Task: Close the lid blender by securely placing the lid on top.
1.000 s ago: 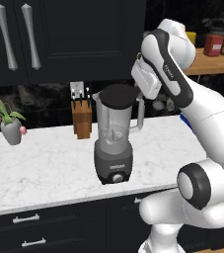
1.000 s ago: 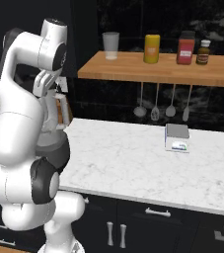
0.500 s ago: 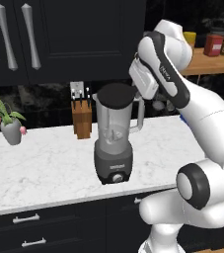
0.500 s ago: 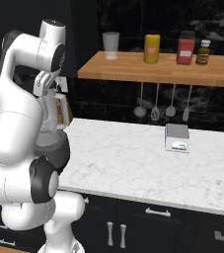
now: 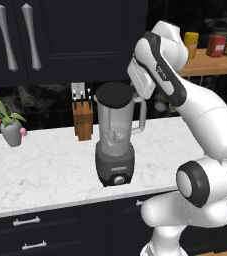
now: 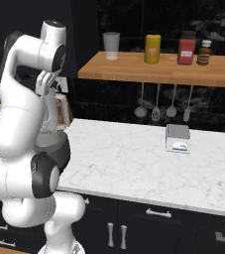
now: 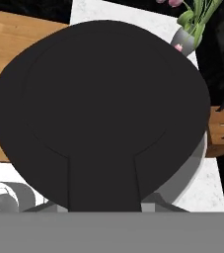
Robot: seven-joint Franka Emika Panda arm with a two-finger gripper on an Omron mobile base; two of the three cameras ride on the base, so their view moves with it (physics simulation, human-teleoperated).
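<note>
In the left base view we see the blender [image 5: 116,140] standing on the white marble counter [image 5: 45,165], its grey jar upright on the dark motor base with the small knob facing us. The black lid [image 5: 116,93] is held just over the mouth of the jar, not yet lined up with it; part of the jar's rim sticks out past the lid. The jar's handle points toward three o'clock, where the white arm comes down from the upper right.

The gripper [image 5: 135,90] reaches the lid's edge at about three o'clock. Its fingertips are hidden there, but it is clenched, and from the hand view it appears to grasp the lid by its tab: the lid [image 7: 98,104] lies right under the camera as a broad black disc, with the tab running down toward six o'clock where the fingers would be.

Just beside the blender, at about ten o'clock from it, stands a wooden knife block [image 5: 82,117] against the dark wall. Well apart at nine o'clock is a small grey vase [image 5: 11,132] with pink flowers.

In the right base view the arm hides most of the blender [image 6: 59,116]. A wooden shelf [image 6: 134,67] holds a cup and jars, utensils hang below it, and a small box [image 6: 177,139] rests on the counter at three o'clock.
</note>
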